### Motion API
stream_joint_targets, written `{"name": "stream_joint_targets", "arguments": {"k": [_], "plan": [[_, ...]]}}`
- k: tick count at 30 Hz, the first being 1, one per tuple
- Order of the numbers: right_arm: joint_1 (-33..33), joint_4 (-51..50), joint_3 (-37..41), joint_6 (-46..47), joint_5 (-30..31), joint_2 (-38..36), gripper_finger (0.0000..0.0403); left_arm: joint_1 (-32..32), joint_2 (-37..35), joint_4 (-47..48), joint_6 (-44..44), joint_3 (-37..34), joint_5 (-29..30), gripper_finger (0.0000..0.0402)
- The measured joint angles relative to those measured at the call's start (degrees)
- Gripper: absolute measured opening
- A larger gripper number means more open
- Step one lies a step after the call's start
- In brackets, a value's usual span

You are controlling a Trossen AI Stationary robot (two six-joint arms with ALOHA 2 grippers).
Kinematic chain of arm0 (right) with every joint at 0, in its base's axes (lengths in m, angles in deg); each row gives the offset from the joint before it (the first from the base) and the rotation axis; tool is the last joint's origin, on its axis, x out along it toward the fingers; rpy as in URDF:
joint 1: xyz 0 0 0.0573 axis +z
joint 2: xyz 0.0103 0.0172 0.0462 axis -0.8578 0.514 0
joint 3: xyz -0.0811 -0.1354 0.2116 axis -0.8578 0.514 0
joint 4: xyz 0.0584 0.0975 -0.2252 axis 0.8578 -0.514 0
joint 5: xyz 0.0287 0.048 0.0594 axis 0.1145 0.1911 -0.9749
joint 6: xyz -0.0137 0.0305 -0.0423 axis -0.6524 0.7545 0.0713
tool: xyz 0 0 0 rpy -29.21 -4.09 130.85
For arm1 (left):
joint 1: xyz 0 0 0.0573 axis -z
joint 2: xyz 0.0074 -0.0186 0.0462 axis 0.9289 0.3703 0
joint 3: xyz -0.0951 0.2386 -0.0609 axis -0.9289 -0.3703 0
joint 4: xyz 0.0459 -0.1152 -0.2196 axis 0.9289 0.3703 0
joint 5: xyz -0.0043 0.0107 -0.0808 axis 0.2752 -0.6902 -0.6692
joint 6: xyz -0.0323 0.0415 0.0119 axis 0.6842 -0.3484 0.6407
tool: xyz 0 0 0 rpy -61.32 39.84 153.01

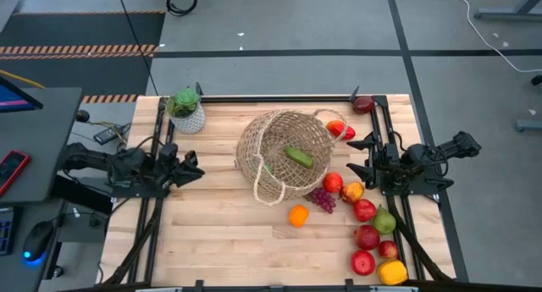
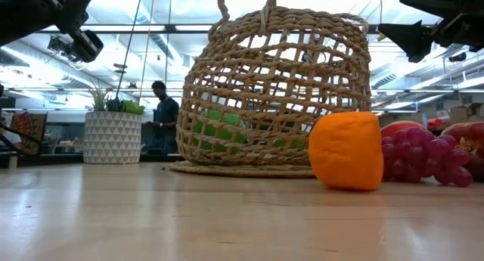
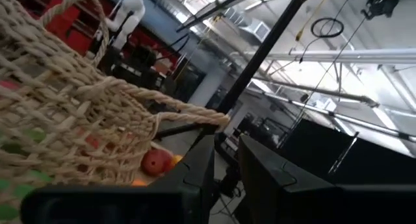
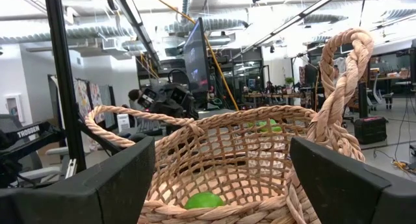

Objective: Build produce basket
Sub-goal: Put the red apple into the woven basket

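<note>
- The basket [image 1: 284, 155] stands in the middle of the table [image 1: 212, 233], with a cucumber [image 1: 298, 156] inside it.
- The left gripper [image 1: 193, 168] hangs at the left side, apart from the basket; its jaws are partly open and empty.
- The right gripper [image 1: 359, 157] hangs beside the basket's right side; its jaws are released.
- The orange [image 1: 298, 215], grapes [image 1: 323, 199] and apples [image 1: 365, 224] lie on the table near the basket.
</note>
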Motion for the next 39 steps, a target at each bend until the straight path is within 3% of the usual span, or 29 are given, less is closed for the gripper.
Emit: {"name": "stream_joint_targets", "arguments": {"k": [5,13,23,29,39], "plan": [[0.0,0.0,0.0,0.0,0.0,0.0,0.0360,-0.3,-0.3,-5.4,-0.6,-1.3,1.5,0.0075],[0.0,0.0,0.0,0.0,0.0,0.0,0.0360,-0.6,-0.3,-5.1,-2.7,-1.3,2.0,0.0051],[0.0,0.0,0.0,0.0,0.0,0.0,0.0360,-0.4,-0.2,11.7,6.3,-1.3,2.9,0.0046],[0.0,0.0,0.0,0.0,0.0,0.0,0.0360,-0.4,-0.2,18.5,7.4,-1.3,3.0,0.0051],[0.0,0.0,0.0,0.0,0.0,0.0,0.0360,-0.5,-0.2,24.1,-8.4,-1.3,2.9,0.0050]]}}
